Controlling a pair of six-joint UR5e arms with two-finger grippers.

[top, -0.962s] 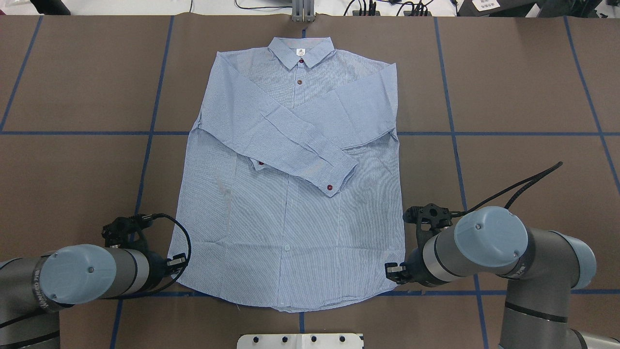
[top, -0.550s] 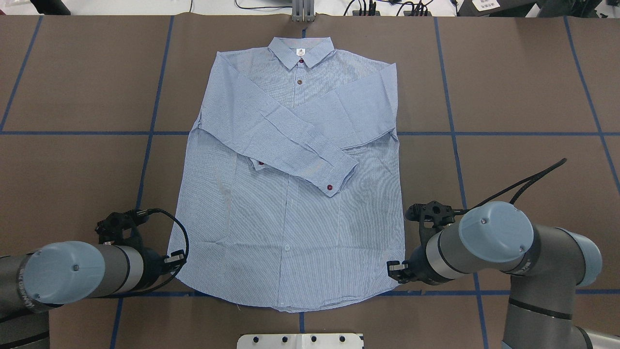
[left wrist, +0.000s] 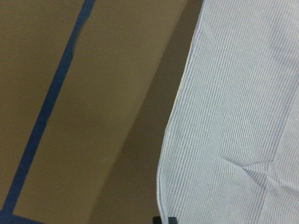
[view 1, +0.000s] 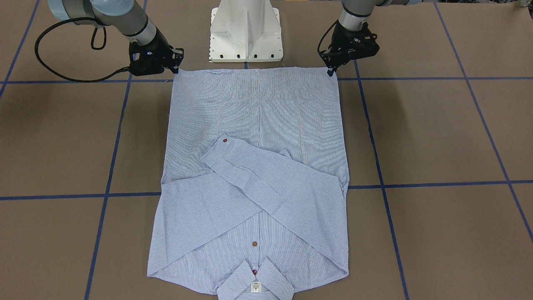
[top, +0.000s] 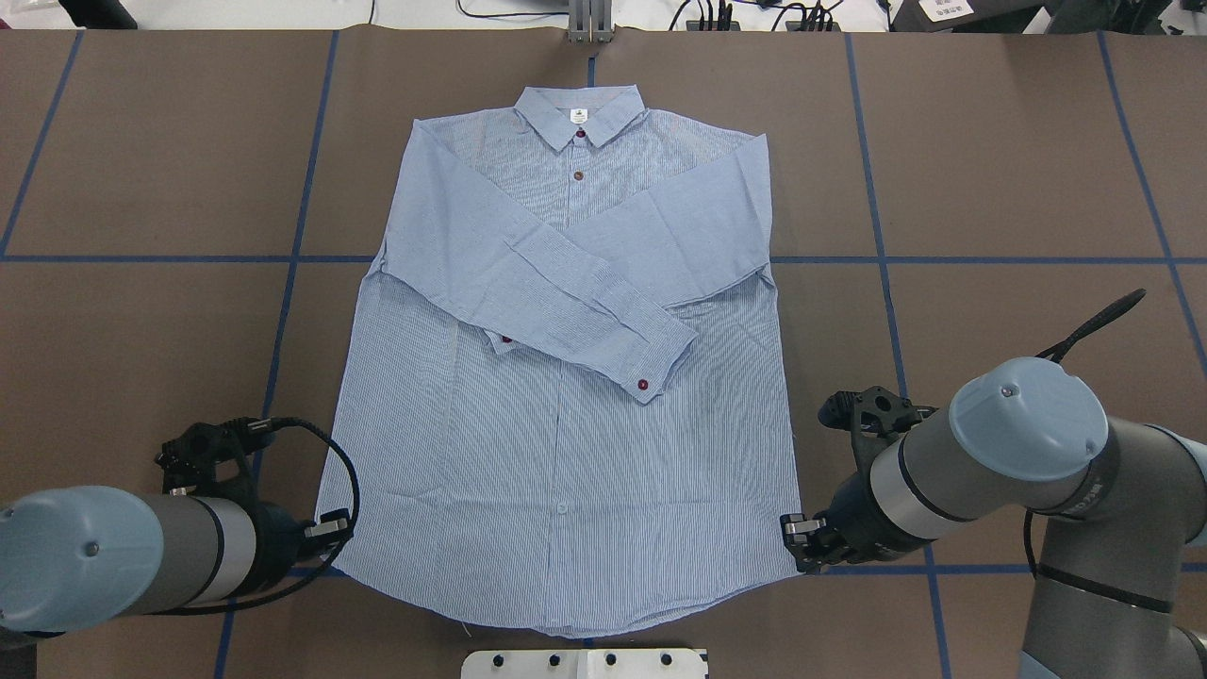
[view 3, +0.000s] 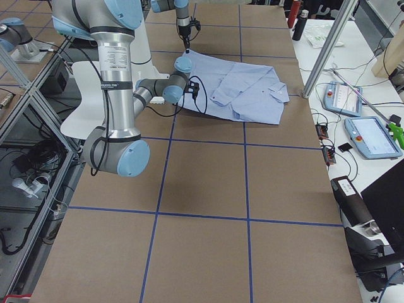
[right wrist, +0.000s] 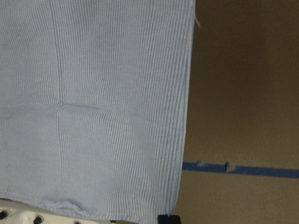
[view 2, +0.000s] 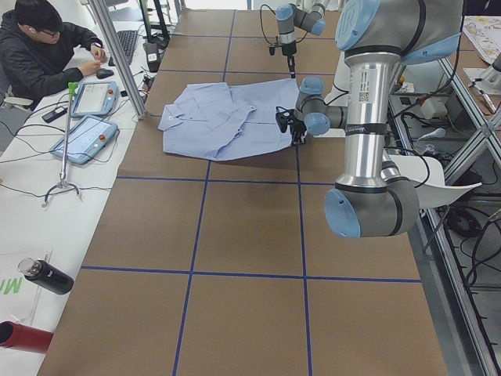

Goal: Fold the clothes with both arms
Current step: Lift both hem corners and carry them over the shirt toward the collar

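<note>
The shirt (top: 566, 462) is mid-frame, its hem end lifted off the table. The left gripper (top: 332, 526) is pinching its lower-left hem corner and the right gripper (top: 795, 543) its lower-right, both clamped narrow on cloth.

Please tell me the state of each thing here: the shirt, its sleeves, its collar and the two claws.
Shirt, spread out with its hem held up off the table, front up, buttoned.
Sleeves, folded in and crossed over the chest.
Collar, folded down, at the end far from the robot.
Left claw, shut on the hem corner on its side.
Right claw, shut on the other hem corner.
</note>
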